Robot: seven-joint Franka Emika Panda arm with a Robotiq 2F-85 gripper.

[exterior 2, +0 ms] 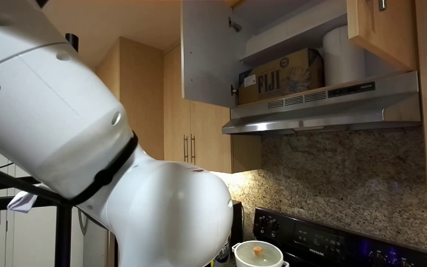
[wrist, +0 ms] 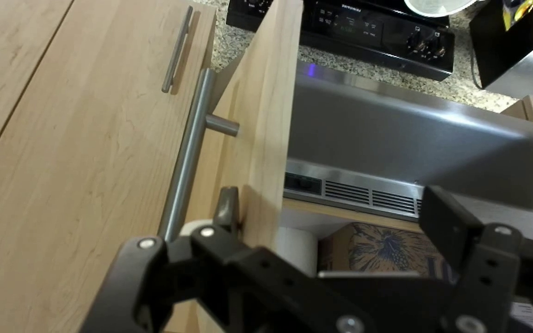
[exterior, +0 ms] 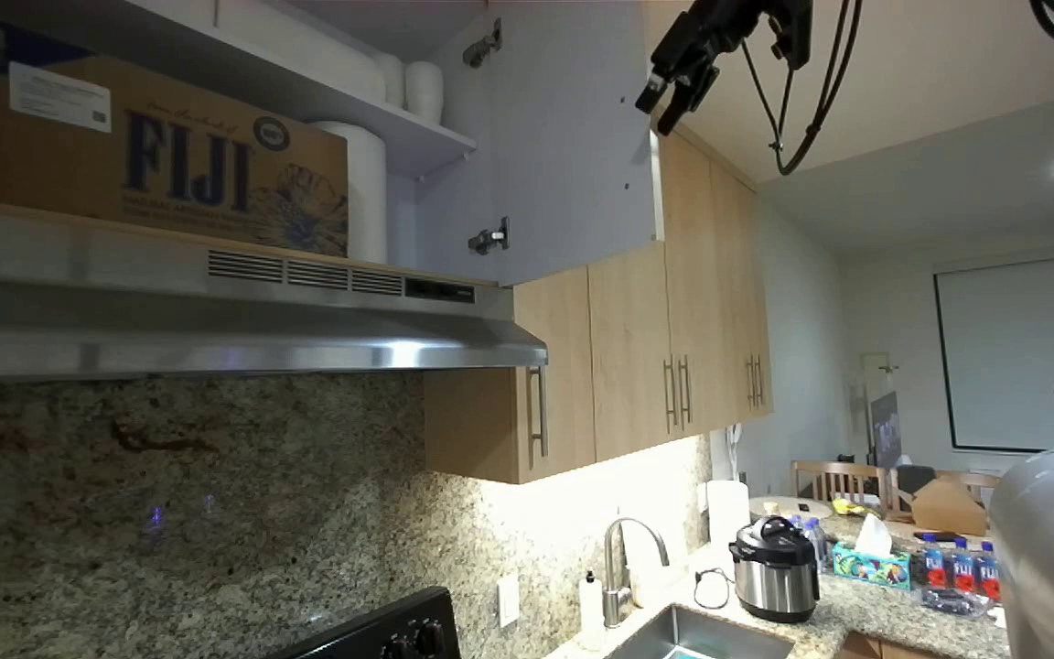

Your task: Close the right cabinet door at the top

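Note:
The right cabinet door stands partly open. Its pale inner face with metal hinges shows in an exterior view (exterior: 573, 137), and its light-wood outer face in an exterior view (exterior 2: 391, 37). In the wrist view the door (wrist: 271, 106) is edge-on, with its silver bar handle (wrist: 185, 169) on the left. My gripper (wrist: 331, 199) is open around the door's free edge. One finger is on the handle side, seemingly between bar and panel; the other is on the inner side, apart from the panel. The gripper also shows in an exterior view (exterior: 656, 113) near the free edge. Contact cannot be told.
The steel range hood (exterior: 243, 329) juts out below the cabinet. The left door (exterior 2: 209, 52) stands open too. A FIJI box (exterior 2: 272, 79) and a white roll (exterior 2: 343, 59) are inside. A long cabinet door (wrist: 77, 152) lies beside the right door. My white arm (exterior 2: 69, 111) fills the left.

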